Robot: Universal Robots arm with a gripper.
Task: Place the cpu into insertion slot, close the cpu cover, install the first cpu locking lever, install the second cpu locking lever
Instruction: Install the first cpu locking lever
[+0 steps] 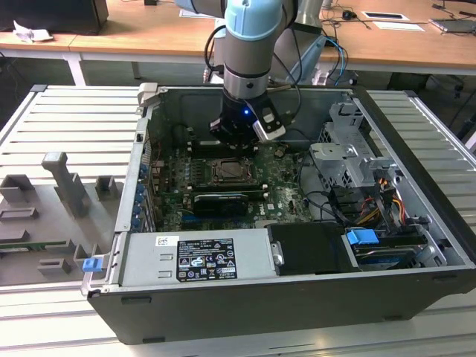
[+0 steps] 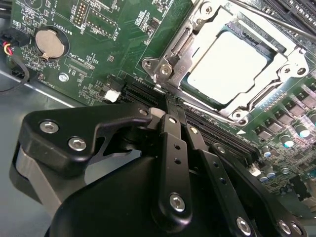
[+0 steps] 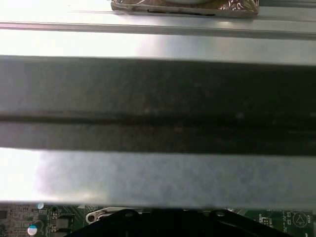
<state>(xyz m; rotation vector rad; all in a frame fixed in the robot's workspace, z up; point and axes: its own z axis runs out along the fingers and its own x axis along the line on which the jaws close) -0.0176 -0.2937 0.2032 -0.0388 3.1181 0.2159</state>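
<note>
cpu (image 2: 224,61): sat in insertion slot (image 2: 251,39), cpu cover (image 2: 174,58) down over its edges to retain it. end effector (image 2: 168,109): fingers were pressed together, gripping nothing, tip beside the cover's corner, likely for pushing.

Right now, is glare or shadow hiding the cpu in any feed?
Second wrist view: glare washes the cpu top near white, yet its edges and the cpu cover read clearly beyond the dark gripper. Exterior view: the green board lies shaded inside the case, under the arm. First wrist view: bright reflective bands across a metal surface.
</note>
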